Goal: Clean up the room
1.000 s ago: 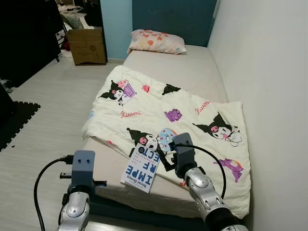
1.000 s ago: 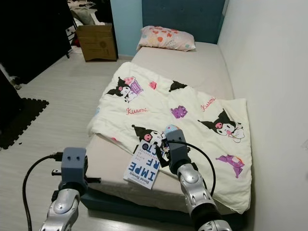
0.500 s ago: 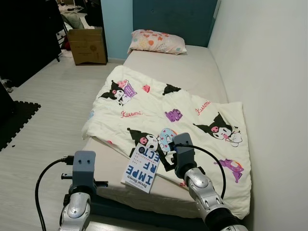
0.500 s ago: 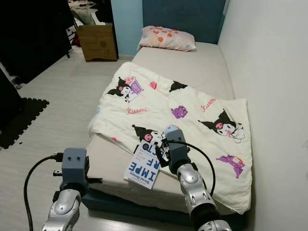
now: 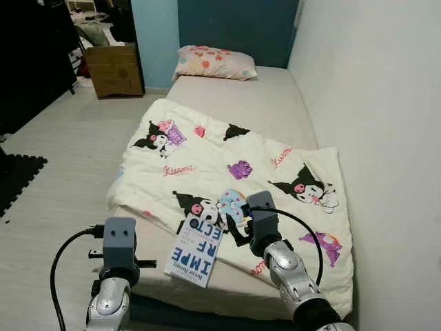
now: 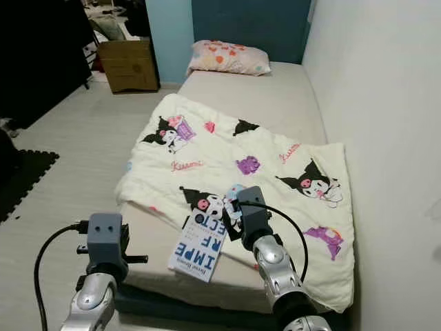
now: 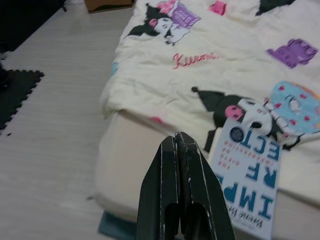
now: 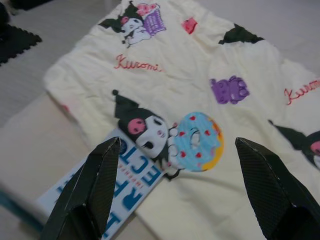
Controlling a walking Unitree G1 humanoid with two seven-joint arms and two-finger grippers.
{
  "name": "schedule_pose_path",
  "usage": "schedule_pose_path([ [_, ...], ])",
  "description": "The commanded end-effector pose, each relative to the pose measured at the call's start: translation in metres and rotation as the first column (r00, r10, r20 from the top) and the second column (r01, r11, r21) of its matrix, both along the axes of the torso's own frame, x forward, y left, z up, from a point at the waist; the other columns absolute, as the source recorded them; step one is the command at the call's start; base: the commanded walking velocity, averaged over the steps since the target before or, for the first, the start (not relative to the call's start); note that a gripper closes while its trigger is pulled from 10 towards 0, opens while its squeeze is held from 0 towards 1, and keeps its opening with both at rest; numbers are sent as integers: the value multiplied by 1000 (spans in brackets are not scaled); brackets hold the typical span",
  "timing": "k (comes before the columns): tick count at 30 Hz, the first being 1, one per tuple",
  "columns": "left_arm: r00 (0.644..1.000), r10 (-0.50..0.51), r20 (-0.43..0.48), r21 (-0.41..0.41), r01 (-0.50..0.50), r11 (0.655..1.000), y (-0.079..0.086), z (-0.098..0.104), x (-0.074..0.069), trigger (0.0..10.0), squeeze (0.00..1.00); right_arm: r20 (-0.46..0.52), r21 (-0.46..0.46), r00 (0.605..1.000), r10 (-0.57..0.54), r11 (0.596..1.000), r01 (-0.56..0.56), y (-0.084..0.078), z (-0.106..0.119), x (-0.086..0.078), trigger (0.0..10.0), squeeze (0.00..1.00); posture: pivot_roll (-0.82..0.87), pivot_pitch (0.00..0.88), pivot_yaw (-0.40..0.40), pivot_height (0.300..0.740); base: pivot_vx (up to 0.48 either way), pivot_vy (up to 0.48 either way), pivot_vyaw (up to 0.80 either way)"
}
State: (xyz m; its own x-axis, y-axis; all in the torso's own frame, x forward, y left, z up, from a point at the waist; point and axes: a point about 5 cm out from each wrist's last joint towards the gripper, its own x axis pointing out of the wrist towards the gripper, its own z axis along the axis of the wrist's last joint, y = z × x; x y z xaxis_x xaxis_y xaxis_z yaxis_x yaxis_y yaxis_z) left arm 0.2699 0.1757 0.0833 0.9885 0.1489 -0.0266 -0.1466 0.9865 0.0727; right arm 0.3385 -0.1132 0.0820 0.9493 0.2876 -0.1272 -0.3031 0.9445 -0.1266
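Right end effector (image 8: pixel 175 185) hovers with fingers spread above the book (image 5: pixel 196 251); left end effector (image 7: pixel 181 150) is closed, empty.

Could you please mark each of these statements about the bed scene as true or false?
1. The book lies on the floor. False: it lies on the bed, near its foot.
2. The left claw is shut. True.
3. The right claw grips the book. False: it is open, above the blanket.
4. The pillow lies at the head of the bed. True.
5. A box stands on the floor beside the bed. True.
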Motion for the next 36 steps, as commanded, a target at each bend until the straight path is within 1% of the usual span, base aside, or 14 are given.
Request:
schedule_pose_path([
  [1, 1000, 10, -4, -9, -10, 1000, 3, -2, -3, 10000, 0, -30, 7, 1000, 4, 1000, -4, 2, -7, -4, 10000, 0, -59, 134, -40, 740, 360, 0, 0],
  [8, 1000, 7, -6, -2, -7, 1000, 3, -3, -4, 10000, 0, -31, 7, 1000, 3, 1000, -3, 2, -8, -5, 10000, 0, -57, 133, -39, 740, 315, 0, 0],
  [14, 1000, 6, -5, 17, -6, 1000, 2, -2, -3, 10000, 0, -33, 7, 999, 2, 1000, -2, 2, -9, -5, 10000, 0, -54, 130, -36, 740, 0, 0, 0],
  [23, 1000, -2, -7, 22, 2, 1000, 2, -2, -3, 10000, 0, -34, 7, 999, -3, 1000, 4, 1, -10, -6, 10000, 0, -53, 126, -32, 740, 0, 0, 0],
  [24, 1000, 3, -2, 34, -3, 999, 3, -1, -3, 10000, 0, -35, 7, 999, -5, 1000, 5, 0, -11, -6, 10000, 0, -53, 124, -31, 740, 0, 0, 0],
  [30, 1000, 19, 17, 46, -19, 999, 4, 2, -1, 10000, 0, -37, 13, 999, -2, 1000, 3, 1, -11, -7, 10000, 0, -51, 121, -30, 740, 0, 0, 0],
  [36, 999, 44, 14, 53, -45, 998, 7, 2, 0, 10000, 0, -38, 28, 999, 4, 1000, -3, 4, -10, -6, 10000, 0, -48, 117, -27, 740, 0, 0, 0],
])
